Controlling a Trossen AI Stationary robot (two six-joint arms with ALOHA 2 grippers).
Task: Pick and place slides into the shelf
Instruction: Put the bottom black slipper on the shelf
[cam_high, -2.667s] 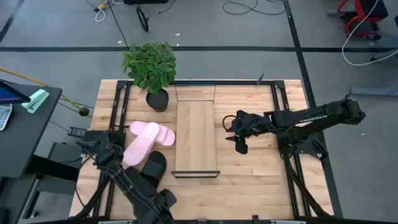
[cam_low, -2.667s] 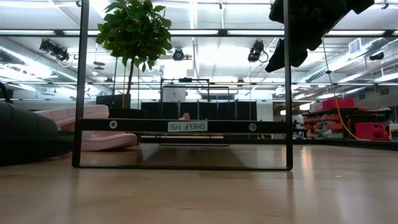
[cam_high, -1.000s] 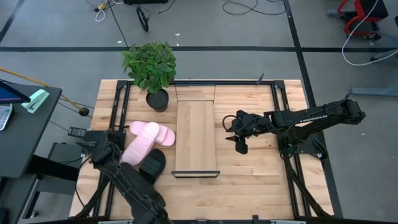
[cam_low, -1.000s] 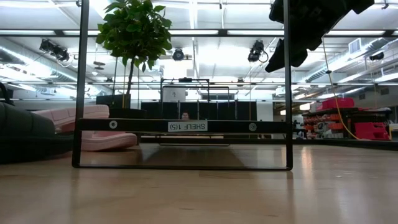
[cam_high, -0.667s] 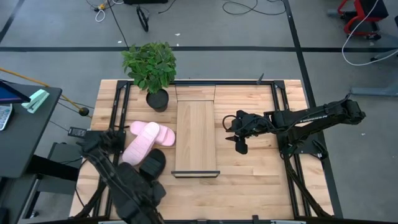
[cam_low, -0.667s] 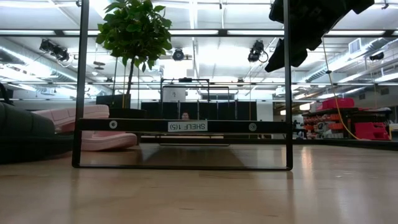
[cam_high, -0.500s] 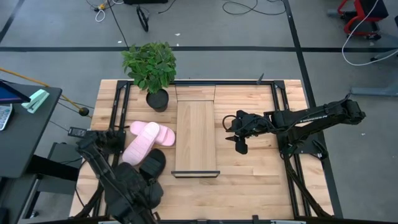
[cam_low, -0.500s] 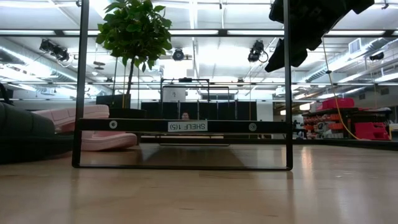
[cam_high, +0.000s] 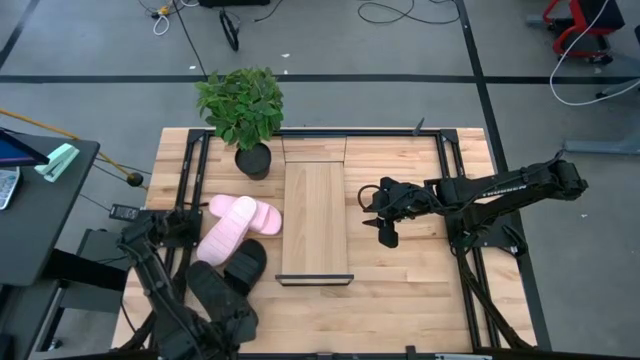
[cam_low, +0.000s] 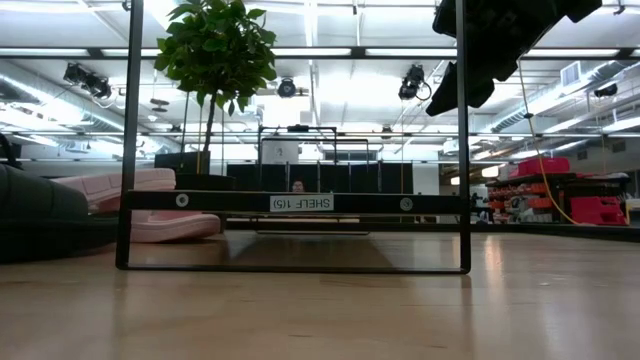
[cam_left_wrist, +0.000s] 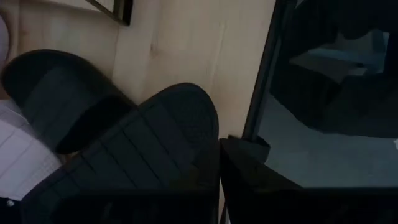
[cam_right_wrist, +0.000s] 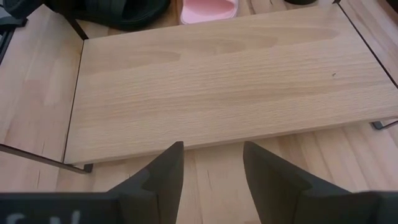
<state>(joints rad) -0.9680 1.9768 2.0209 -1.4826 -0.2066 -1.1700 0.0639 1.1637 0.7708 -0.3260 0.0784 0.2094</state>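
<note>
My left gripper (cam_high: 222, 305), near the table's front left corner, is shut on a black slide (cam_high: 205, 283) held above the table. A second black slide (cam_high: 247, 262) lies flat on the table beside the shelf's near end. Two pink slides (cam_high: 235, 222) lie farther back, one partly overlapping the other. The shelf (cam_high: 315, 215), a pale board in a thin black frame, stands in the middle with nothing on its board. My right gripper (cam_right_wrist: 211, 174) hangs open above the table, to the right of the shelf (cam_right_wrist: 230, 74). My left gripper pinches the black slide at the rim of one rounded end (cam_left_wrist: 206, 158). One finger (cam_left_wrist: 249, 180) shows beside that rim; the slide hides the other. The fingers point steeply down. The slide is lifted clear of the table, its ribbed face (cam_left_wrist: 137, 155) toward the wrist camera.
A potted plant (cam_high: 242, 110) stands at the far left of the shelf. Black rails (cam_high: 190, 170) run along both sides of the table. Bare wood lies near the front edge (cam_high: 400, 310) and to the right of the shelf.
My left gripper has risen and drawn back toward the table's near left corner, rolling as it went. The black slide has come up with it, away from the other black slide, and now hangs clear.
</note>
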